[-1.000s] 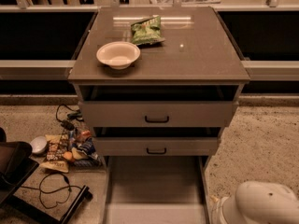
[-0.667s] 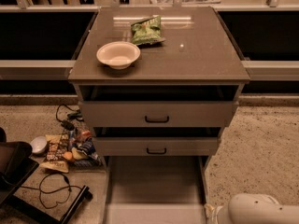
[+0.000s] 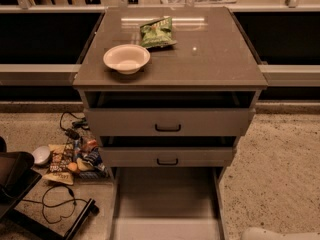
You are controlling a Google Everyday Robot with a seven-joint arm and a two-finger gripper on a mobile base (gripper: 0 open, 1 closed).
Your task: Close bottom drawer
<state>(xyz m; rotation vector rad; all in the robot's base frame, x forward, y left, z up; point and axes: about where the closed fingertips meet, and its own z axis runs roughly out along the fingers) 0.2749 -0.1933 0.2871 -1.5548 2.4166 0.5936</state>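
Note:
The bottom drawer point(image 3: 167, 201) is pulled far out from the grey-brown cabinet; I see its long plain tray running down to the lower edge of the view. Its front panel and handle are cut off below the frame. Above it the mid-height drawer front point(image 3: 167, 157) and the tall top drawer front point(image 3: 168, 122) each stand slightly open, each with a black handle. Only a white rounded part of my arm point(image 3: 280, 234) shows at the bottom right corner. The gripper itself is out of view.
A white bowl point(image 3: 126, 58) and a green snack bag point(image 3: 156, 32) lie on the cabinet top point(image 3: 215, 59). Snack packets point(image 3: 72, 161), a cable point(image 3: 57, 206) and a dark case point(image 3: 12, 179) lie on the floor to the left. Speckled floor lies to the right.
The white arm part has sunk lower toward the bottom right corner and shows less. The drawers have not moved.

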